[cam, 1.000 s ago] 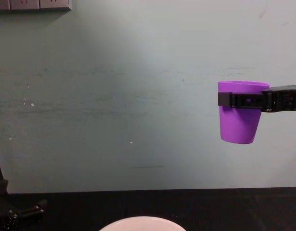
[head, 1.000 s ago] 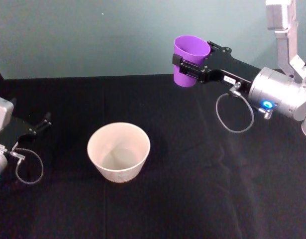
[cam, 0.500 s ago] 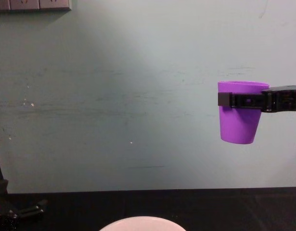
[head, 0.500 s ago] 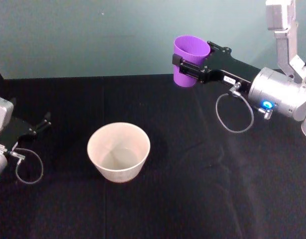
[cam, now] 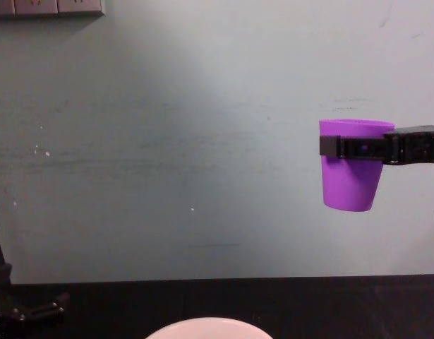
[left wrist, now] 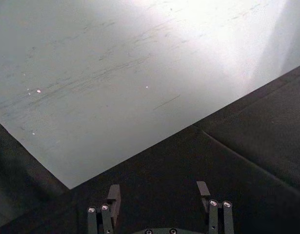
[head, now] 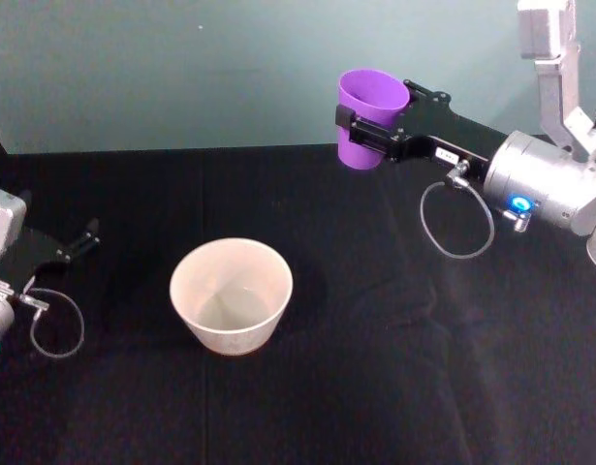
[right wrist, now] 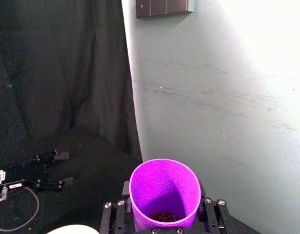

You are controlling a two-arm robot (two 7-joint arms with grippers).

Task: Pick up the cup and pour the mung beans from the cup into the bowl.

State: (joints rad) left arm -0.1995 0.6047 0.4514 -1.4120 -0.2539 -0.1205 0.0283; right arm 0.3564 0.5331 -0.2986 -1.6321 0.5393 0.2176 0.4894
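Observation:
My right gripper (head: 367, 129) is shut on the purple cup (head: 367, 108), holding it upright high above the table, behind and to the right of the bowl (head: 232, 294). The chest view shows the cup (cam: 352, 173) hanging against the wall with black fingers (cam: 358, 147) round its upper part. Looking down into the cup (right wrist: 164, 192) from the right wrist, dark mung beans (right wrist: 164, 215) lie at its bottom. The pale bowl stands on the black table, its rim (cam: 206, 325) peeking in at the chest view's lower edge. My left gripper (head: 73, 247) rests open at the table's left side.
A black cloth covers the table (head: 394, 368). A pale green wall (head: 181, 68) rises behind it. A cable loop (head: 457, 223) hangs under my right wrist. Open cloth surrounds the bowl on all sides.

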